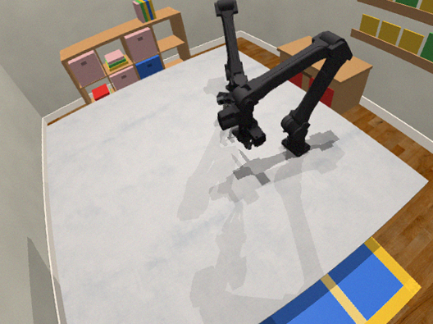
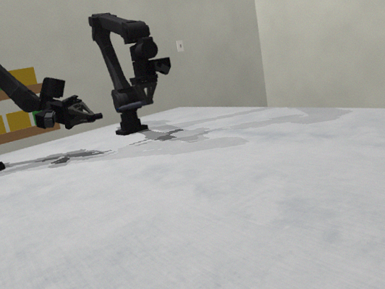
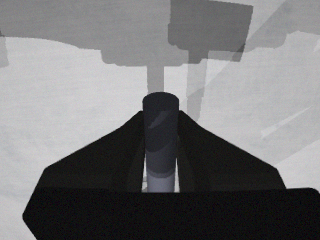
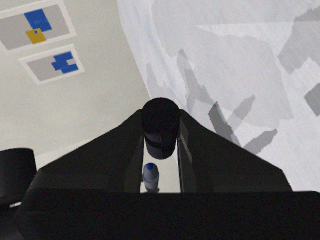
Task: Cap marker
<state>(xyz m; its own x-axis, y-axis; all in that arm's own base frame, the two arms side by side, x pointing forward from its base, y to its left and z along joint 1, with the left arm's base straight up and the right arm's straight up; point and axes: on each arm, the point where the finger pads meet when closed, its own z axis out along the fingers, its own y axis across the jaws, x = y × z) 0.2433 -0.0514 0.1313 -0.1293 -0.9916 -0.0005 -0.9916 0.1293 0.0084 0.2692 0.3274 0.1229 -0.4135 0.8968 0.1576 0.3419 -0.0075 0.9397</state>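
We have the marker [image 2: 128,106] [image 3: 160,135] [image 4: 150,177] up in the air over the white table [image 1: 123,171] [image 2: 203,212] [image 3: 50,90] [image 4: 225,65], held in the left gripper [image 1: 242,136] [image 2: 147,102] [image 3: 160,120]. Its fingers stand narrow, closed against both sides of the barrel, with the dark end poking out past them and a paler stretch of body running back between them. In the exterior view our marker lies nearly level across the fingertips, below the upright wrist. Our right gripper [image 1: 226,106] [image 2: 95,116] [image 4: 160,118] is also narrow, pinching the black cap [image 2: 98,115] [image 4: 160,125], which juts out beyond its fingertips, also above the table. That gripper reaches sideways toward the marker, tilted a little downward. We see the cap and marker near each other but apart, with a gap between them in the exterior view, so the cap is off the marker. Through the opening between the right fingers, the right wrist camera shows us the marker's blue tip. From the top view we cannot make out the marker or cap among the dark wrists, which crowd together. Shadows of both arms fall across the tabletop.
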